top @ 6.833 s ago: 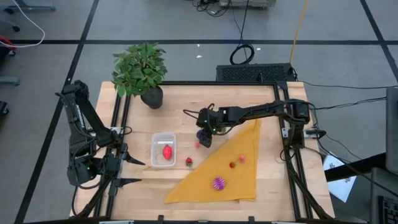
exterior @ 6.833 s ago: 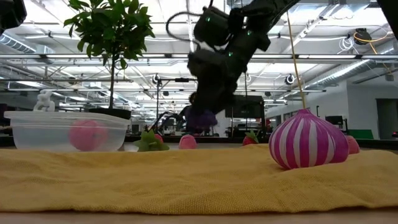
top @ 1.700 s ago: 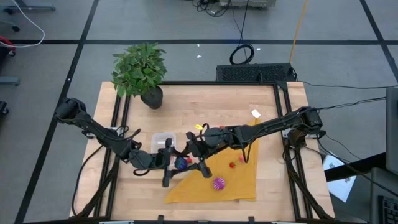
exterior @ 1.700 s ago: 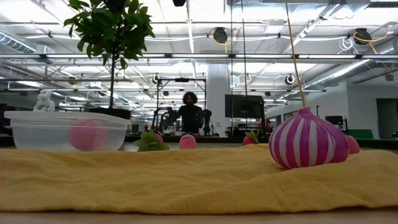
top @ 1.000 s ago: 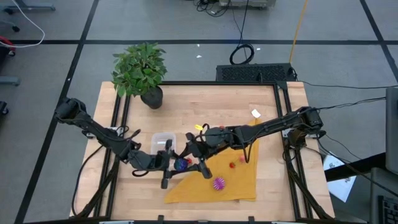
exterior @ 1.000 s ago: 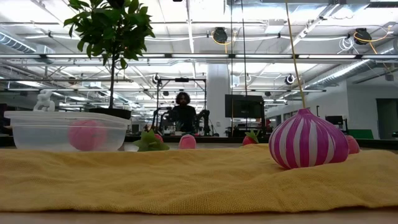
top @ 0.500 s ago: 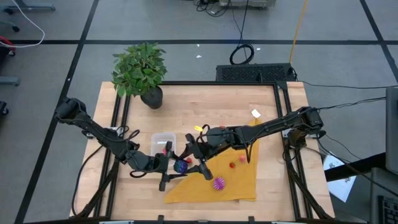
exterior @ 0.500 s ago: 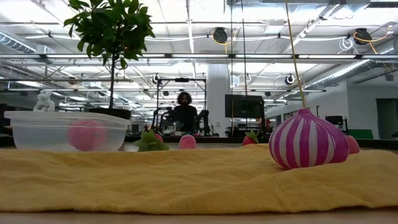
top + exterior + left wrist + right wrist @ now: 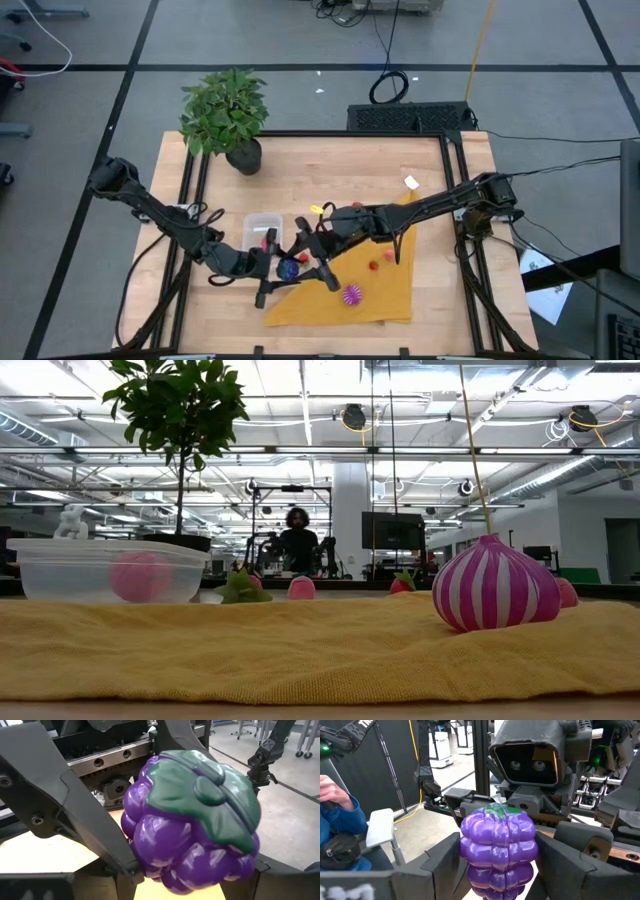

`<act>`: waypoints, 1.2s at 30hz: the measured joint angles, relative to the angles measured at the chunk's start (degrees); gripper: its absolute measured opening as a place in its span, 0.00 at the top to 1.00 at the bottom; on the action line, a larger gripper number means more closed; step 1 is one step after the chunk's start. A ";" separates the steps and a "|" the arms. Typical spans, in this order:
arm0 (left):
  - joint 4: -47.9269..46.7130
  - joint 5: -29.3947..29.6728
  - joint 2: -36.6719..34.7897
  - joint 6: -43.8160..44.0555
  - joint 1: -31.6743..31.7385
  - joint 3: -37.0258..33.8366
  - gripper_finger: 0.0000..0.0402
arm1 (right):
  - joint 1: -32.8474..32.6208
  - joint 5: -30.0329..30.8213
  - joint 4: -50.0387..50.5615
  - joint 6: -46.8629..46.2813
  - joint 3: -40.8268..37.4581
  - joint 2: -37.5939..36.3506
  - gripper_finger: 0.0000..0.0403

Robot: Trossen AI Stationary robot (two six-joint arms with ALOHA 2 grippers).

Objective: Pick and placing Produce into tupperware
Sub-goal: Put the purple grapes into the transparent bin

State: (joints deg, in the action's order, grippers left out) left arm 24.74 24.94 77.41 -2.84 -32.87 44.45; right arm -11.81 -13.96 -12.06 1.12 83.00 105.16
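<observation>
High view: purple grape bunch (image 9: 289,268) sits between left hand (image 9: 272,268) and right hand (image 9: 311,262), beside tupperware (image 9: 262,230). Right hand fingers (image 9: 580,851) clamp it; left hand fingers (image 9: 75,817) flank it, contact unclear.

Glossy plastic grapes (image 9: 190,825), clear plastic tupperware (image 9: 100,572), rough yellow cloth (image 9: 320,650), wood table (image 9: 300,170)

A pink fruit (image 9: 140,577) sits inside the clear tupperware (image 9: 60,572); a striped onion (image 9: 495,585) sits on the yellow cloth.
</observation>
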 joint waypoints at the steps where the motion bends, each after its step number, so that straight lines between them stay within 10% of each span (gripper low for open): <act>1: 0.38 0.02 0.00 -0.34 -0.23 0.00 0.44 | 0.00 -0.02 -0.04 -0.14 0.00 0.00 0.45; 36: -0.23 5.27 0.00 1.71 2.07 0.00 0.44 | 0.24 1.32 -3.82 -2.07 -3.93 -0.15 0.45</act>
State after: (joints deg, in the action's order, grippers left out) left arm 24.51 30.21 77.41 -1.13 -30.79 44.45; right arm -11.57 -12.64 -15.88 -0.95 79.07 105.01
